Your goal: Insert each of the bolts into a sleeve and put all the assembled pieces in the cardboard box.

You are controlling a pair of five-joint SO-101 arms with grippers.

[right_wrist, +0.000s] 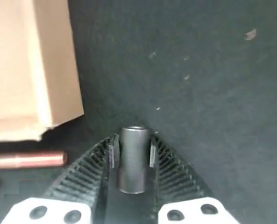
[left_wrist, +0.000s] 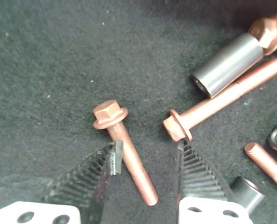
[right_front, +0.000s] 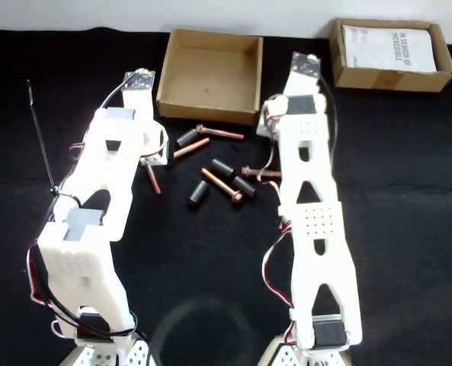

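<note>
My left gripper [left_wrist: 147,151] stands open low over the black mat, its fingers either side of the shank of a copper bolt [left_wrist: 126,154]. In the high view that bolt [right_front: 153,177] lies just in front of the left gripper [right_front: 154,155]. My right gripper [right_wrist: 132,142] is shut on a dark sleeve [right_wrist: 132,158], close to the corner of the cardboard box [right_wrist: 31,70]. Seen from above, the right gripper [right_front: 270,124] sits beside the front right corner of the open cardboard box [right_front: 210,103]. Several more bolts, such as one [right_front: 222,185], and dark sleeves, such as another [right_front: 197,193], lie between the arms.
A second cardboard box [right_front: 347,76] holding a printed sheet stands at the back right. A thin black rod [right_front: 41,137] stands up at the left. In the left wrist view a second bolt [left_wrist: 222,100] and a grey sleeve [left_wrist: 227,65] lie just beyond the fingers.
</note>
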